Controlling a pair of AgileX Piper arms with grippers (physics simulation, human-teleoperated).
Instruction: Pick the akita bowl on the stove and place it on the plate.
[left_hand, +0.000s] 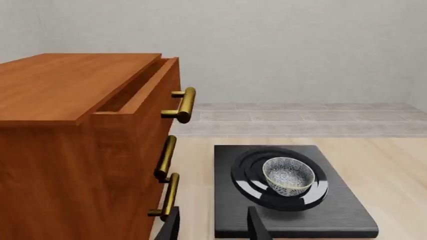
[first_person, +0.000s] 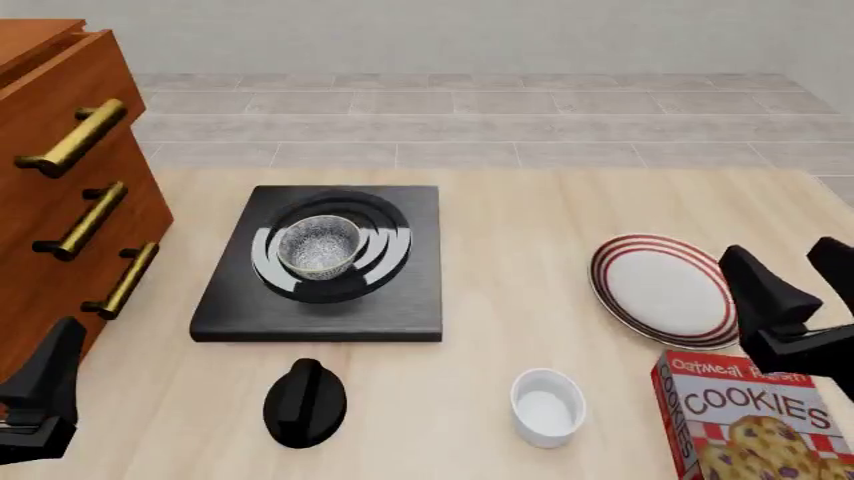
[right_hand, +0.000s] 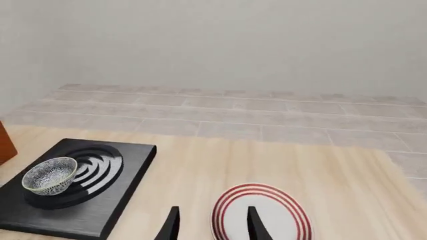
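While nothing is held: task at its very start, both steps (lift and set-down) left to do.

Desk (first_person: 534, 250): pale wood; carries all listed below.

Wooden drawer cabinet (first_person: 54, 180): at the desk's left edge, brass handles facing the stove; top drawer pulled partly out, seen in the left wrist view. Close to the stove's left side, so likely a limit on any approach from that side.

Stove (first_person: 320, 300): black slab with silver rings, left of the desk's middle, nearer the far edge than the knob.

Cookie box (first_person: 747, 420): red, at the desk's near right corner, just beside the plate's near rim; under the right arm, a likely snag on a low path.

Plate (first_person: 663, 290): white with red stripes, near the desk's right edge, bare, well apart from the stove.

Left gripper (left_hand: 212, 225): low at the near left corner, beside the cabinet's bottom handle; fingers parted, nothing between them; aimed toward the stove.

Right gripper (right_hand: 210, 225): above the near right part of the desk, close to the plate; fingers parted, nothing gripped.

Black round knob (first_person: 304, 402): loose on the desk, just off the stove's near edge; beside a straight line from left gripper to bowl.

White ramekin (first_person: 547, 407): near edge, between knob and cookie box; off the stove-to-plate path.

Akita bowl (first_person: 319, 246): upright on the stove's rings, untouched, open from above.
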